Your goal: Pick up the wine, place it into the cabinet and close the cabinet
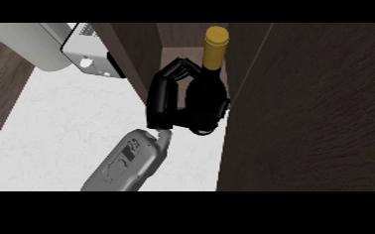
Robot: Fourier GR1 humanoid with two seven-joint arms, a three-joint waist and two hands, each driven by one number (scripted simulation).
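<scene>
The wine bottle (207, 96) is dark with a yellow capped neck (216, 47). My left hand holds it at the opening of the dark wood cabinet (139, 54), between the cabinet's left wall and its open door (300, 109). My left hand (162, 99) is against the bottle's left side, fingers curled round its shoulder and body. Its grey forearm (128, 163) comes in from the lower left. The bottle's base is hidden behind the hand and in shadow. My right hand does not show.
A white marble counter (66, 124) spreads out to the left. A white boxy appliance (92, 49) and a pale grey rounded object (33, 44) stand at the back left. The open door fills the right side of the view.
</scene>
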